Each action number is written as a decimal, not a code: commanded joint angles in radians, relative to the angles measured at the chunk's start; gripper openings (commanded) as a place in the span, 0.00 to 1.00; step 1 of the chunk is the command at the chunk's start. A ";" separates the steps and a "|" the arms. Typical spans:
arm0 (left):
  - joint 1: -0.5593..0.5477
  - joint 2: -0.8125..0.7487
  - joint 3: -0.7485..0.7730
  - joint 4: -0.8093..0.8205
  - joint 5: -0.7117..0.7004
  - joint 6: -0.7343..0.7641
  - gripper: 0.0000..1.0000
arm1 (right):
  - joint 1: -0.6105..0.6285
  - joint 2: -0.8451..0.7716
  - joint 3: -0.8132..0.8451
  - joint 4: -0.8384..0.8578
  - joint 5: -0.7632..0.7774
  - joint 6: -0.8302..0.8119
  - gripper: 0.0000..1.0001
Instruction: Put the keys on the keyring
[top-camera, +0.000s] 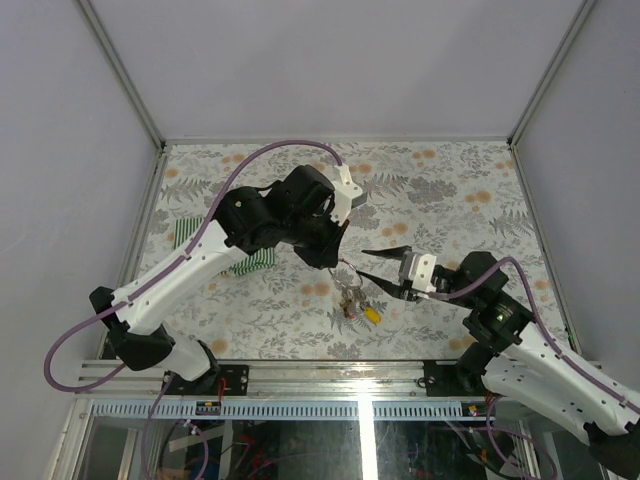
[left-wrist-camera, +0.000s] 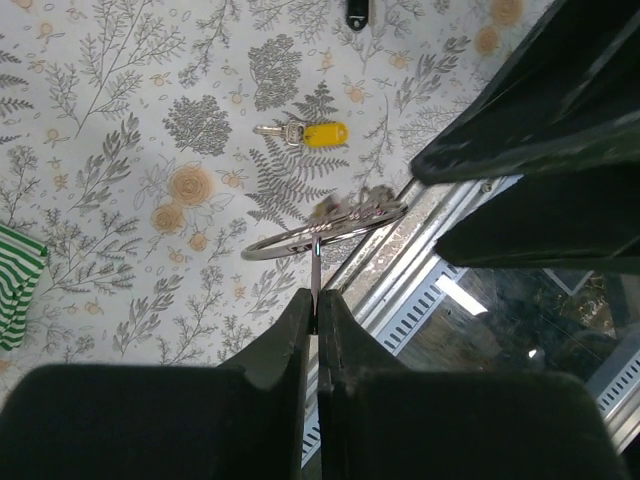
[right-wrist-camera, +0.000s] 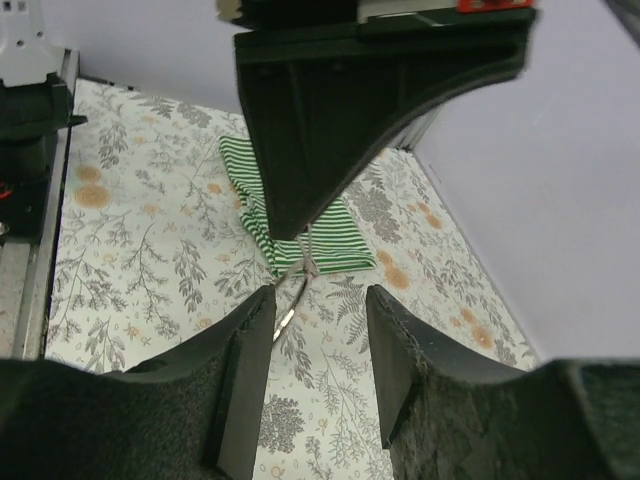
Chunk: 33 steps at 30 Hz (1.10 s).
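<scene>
Left gripper (left-wrist-camera: 316, 298) is pinched shut on the thin silver wire keyring (left-wrist-camera: 316, 240); right gripper (right-wrist-camera: 318, 300) stands half-open, its 2 fingers flanking that ring.

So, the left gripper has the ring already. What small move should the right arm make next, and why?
Probably move the right gripper to the held keyring and close on it. The yellow key lies loose on the table, not on the keyring. The left gripper is shut on the keyring, and the right jaws stand open and empty beside it.
</scene>
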 joint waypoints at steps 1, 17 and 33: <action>0.005 0.006 0.059 0.006 0.058 0.012 0.00 | 0.064 0.032 0.012 0.086 0.038 -0.139 0.48; 0.005 0.025 0.072 0.000 0.108 0.015 0.00 | 0.201 0.137 -0.010 0.171 0.247 -0.347 0.43; 0.006 0.028 0.077 0.000 0.124 0.022 0.00 | 0.226 0.151 0.002 0.154 0.271 -0.353 0.04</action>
